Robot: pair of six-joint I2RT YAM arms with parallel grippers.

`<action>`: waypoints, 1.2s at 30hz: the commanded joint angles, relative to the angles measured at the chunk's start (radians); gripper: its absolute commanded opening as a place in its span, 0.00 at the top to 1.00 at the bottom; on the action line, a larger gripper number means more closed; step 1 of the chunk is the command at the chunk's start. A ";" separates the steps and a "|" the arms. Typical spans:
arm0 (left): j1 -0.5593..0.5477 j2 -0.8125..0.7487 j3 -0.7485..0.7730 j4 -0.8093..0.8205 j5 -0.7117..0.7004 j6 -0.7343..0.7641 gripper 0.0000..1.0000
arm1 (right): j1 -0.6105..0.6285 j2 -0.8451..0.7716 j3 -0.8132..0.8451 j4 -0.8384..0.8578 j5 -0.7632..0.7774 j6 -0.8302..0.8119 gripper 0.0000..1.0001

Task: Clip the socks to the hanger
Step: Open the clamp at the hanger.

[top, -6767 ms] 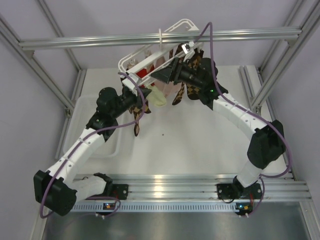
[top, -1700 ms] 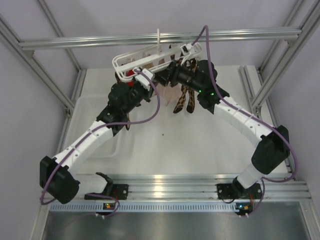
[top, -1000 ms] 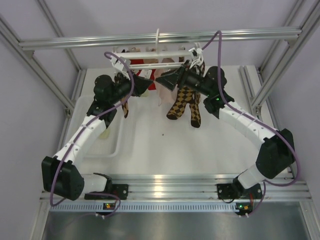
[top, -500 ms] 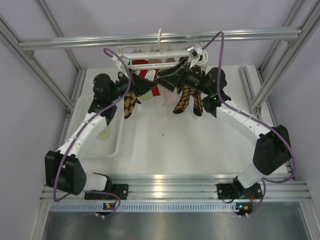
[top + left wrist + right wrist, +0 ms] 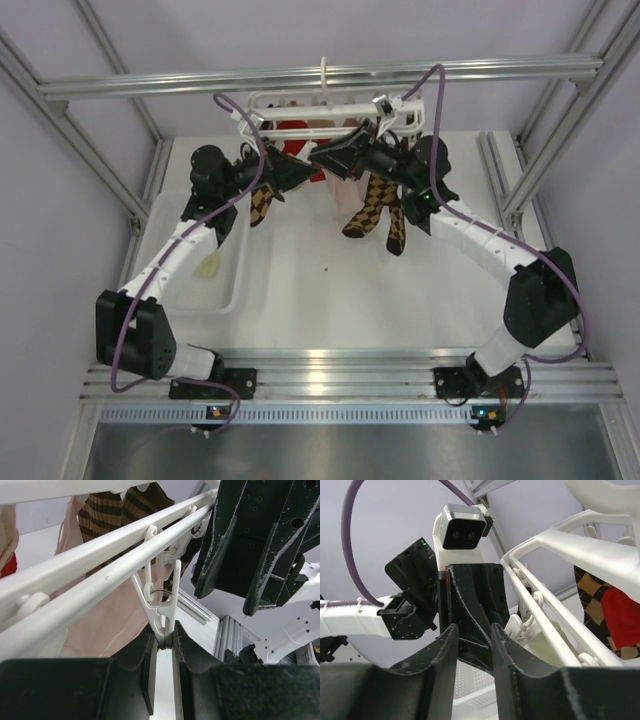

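The white hanger hangs by its hook from the top rail. Argyle socks and red socks dangle from it. My left gripper is shut on one white clip under the hanger's bars. In the top view it meets my right gripper just below the frame. The right gripper stands open with a narrow gap and nothing in it. One of the socks, pale cream, shows behind the bars. Another pale sock lies in the tray.
A white tray sits on the table's left side under the left arm. A pink sock hangs close beside the held clip. Aluminium rails frame the top, both sides and the near edge.
The right gripper's jaws have drawn closer together. The hanger has tilted a little and the argyle socks have swung. The left gripper has closed on the clip.
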 commanded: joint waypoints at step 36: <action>-0.017 -0.030 0.064 -0.115 0.094 0.052 1.00 | -0.010 -0.061 0.014 -0.232 0.213 0.127 0.45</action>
